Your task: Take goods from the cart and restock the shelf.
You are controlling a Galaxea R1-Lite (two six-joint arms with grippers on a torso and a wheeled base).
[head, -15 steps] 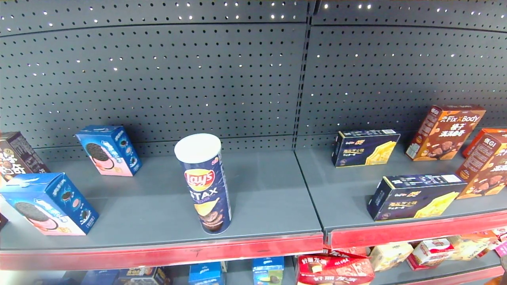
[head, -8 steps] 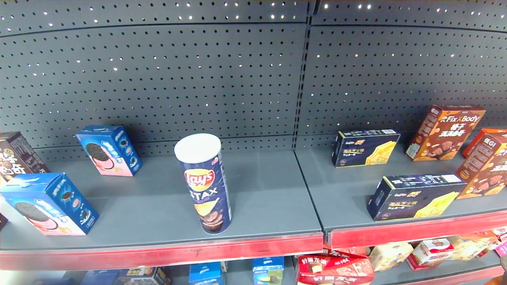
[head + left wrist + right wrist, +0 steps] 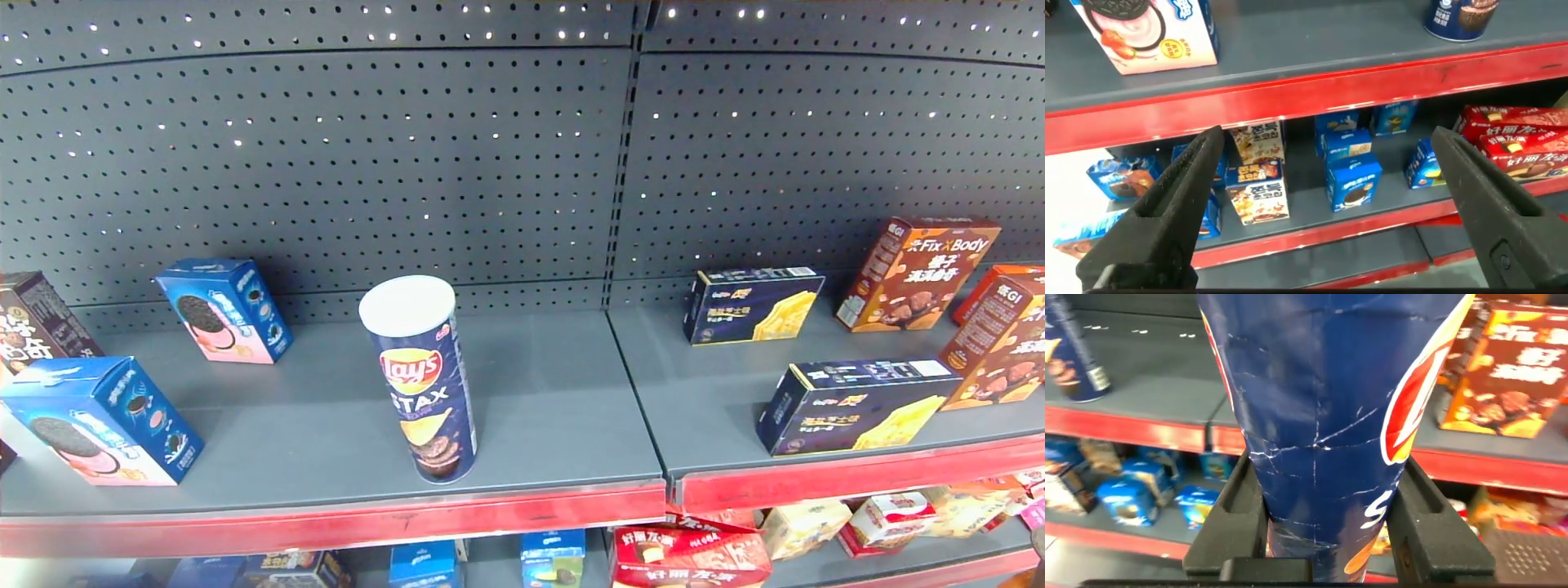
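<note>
Nearest, right wrist view: right gripper (image 3: 1327,508) clamped on held chip can (image 3: 1323,392), one finger pressed to each side of the dark blue tube. Held out in front of shelf (image 3: 1135,380), off its deck.

Left wrist view: left gripper (image 3: 1325,135) with fingers spread wide, nothing between them. Faces lower shelf (image 3: 1306,222), stocked with blue cookie packs (image 3: 1354,181).

Farther, head view: standing chip can (image 3: 418,376) upright near the shelf's red front edge, white lid up, left of the panel joint. To its left, front cookie box (image 3: 102,420) by the edge, rear cookie box (image 3: 224,310) near the back. Right of the joint, front navy box (image 3: 857,408) and rear navy box (image 3: 755,306), well apart; brown boxes (image 3: 918,273) at far right.

Farthest: perforated back panel (image 3: 326,163).
</note>
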